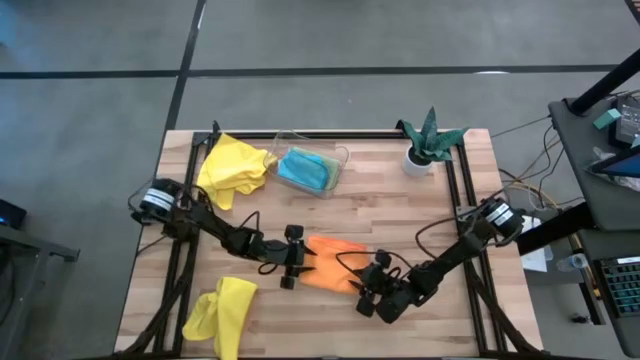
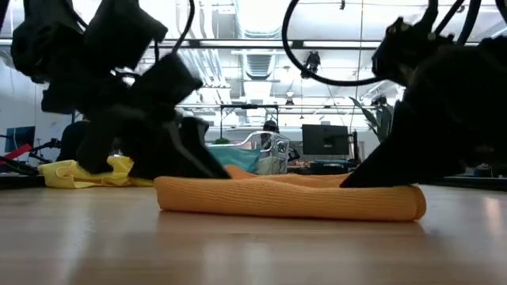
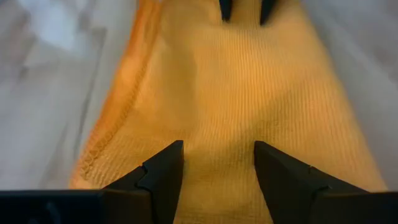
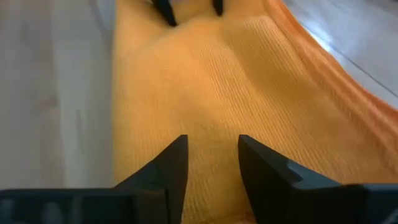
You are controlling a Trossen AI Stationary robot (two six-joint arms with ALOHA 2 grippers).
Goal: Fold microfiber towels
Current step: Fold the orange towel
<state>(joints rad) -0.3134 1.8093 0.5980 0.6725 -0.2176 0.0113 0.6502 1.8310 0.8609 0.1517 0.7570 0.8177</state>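
Note:
An orange towel (image 1: 335, 262) lies folded into a long strip on the wooden table (image 1: 400, 210), flat on its underside. At the strip's left end is my left gripper (image 1: 300, 262), open, its fingers slanting down onto the cloth (image 3: 217, 165). My right gripper (image 1: 368, 290) is down at the strip's right end, open, with cloth showing between its fingers (image 4: 212, 158). Each wrist view shows the other gripper's fingertips at the strip's far end. My left gripper sets both fingertips (image 3: 165, 168) on the top face of the towel's left end (image 3: 214, 143), slanting down from the table's left, along the strip. The cloth lies flat between them; no fold is pinched. My right gripper rests its fingertips (image 4: 171, 165) on the top of the towel's right end (image 4: 211, 124), slanting down from the right, along the strip. Cloth fills the gap between them; whether it is pinched does not show. The towel stays on the table.
A crumpled yellow towel (image 1: 235, 170) lies at the far left, and another yellow towel (image 1: 220, 315) at the near left edge. A blue towel (image 1: 305, 170) sits in a clear tray (image 1: 340, 155). A potted plant (image 1: 428, 145) stands far right.

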